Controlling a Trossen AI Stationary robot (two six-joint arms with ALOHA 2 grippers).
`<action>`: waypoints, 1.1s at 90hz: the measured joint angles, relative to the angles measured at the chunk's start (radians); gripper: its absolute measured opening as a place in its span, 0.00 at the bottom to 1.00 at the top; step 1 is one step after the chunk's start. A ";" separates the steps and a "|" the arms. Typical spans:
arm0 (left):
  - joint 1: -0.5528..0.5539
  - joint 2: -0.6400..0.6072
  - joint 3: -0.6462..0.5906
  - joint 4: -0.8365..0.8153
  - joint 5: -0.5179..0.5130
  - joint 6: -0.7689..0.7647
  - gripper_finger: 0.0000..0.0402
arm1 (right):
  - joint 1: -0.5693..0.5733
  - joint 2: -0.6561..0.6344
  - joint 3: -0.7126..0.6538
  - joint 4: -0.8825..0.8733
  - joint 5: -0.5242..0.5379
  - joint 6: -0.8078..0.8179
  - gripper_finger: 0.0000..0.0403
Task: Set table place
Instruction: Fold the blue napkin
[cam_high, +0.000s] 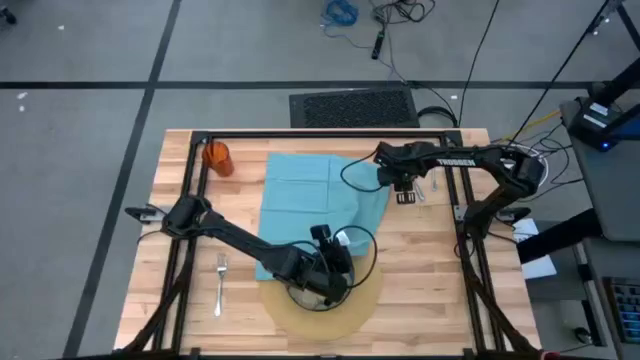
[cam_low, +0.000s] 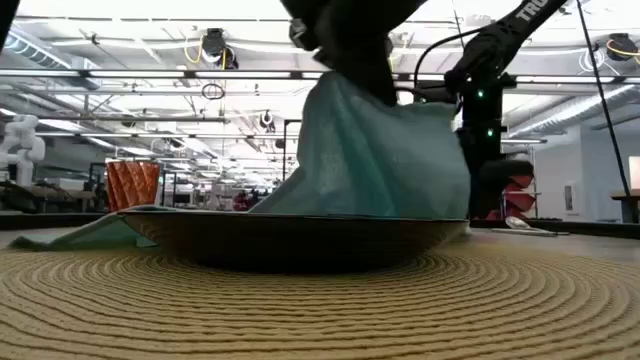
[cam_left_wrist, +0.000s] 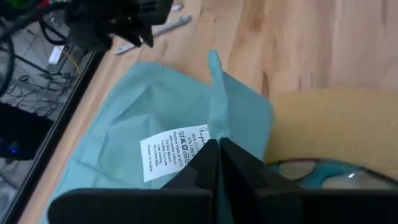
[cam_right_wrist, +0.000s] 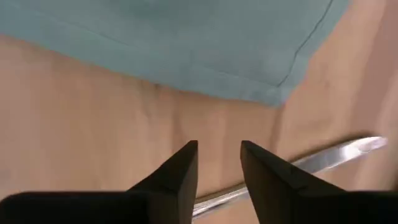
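Teal napkin (cam_left_wrist: 155, 118) is pinched in the closed left tool (cam_left_wrist: 217, 163) above the plate (cam_low: 300, 238); right tool (cam_right_wrist: 219, 163), fingers apart, hovers over a utensil (cam_right_wrist: 336, 155).

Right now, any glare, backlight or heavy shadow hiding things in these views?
Low view: bright ceiling lights behind silhouette the plate and the left gripper pinching the napkin above it. Right wrist view: a glint runs along the silver utensil by the open right gripper. High view: even light on the table, soft shadows only.

One camera looks straight down on the bench (cam_high: 420, 270); another sits level on it; both share the napkin (cam_high: 315, 195).
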 joint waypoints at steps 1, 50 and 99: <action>0.000 -0.001 0.000 0.000 -0.001 -0.002 0.00 | 0.002 0.000 -0.003 0.006 0.007 -0.002 0.32; 0.000 -0.002 0.000 -0.026 -0.012 -0.006 0.00 | 0.072 0.000 -0.012 0.085 -0.056 0.007 0.49; 0.000 -0.002 0.000 -0.027 -0.011 -0.006 0.00 | 0.057 0.119 -0.007 0.105 -0.094 -0.010 0.49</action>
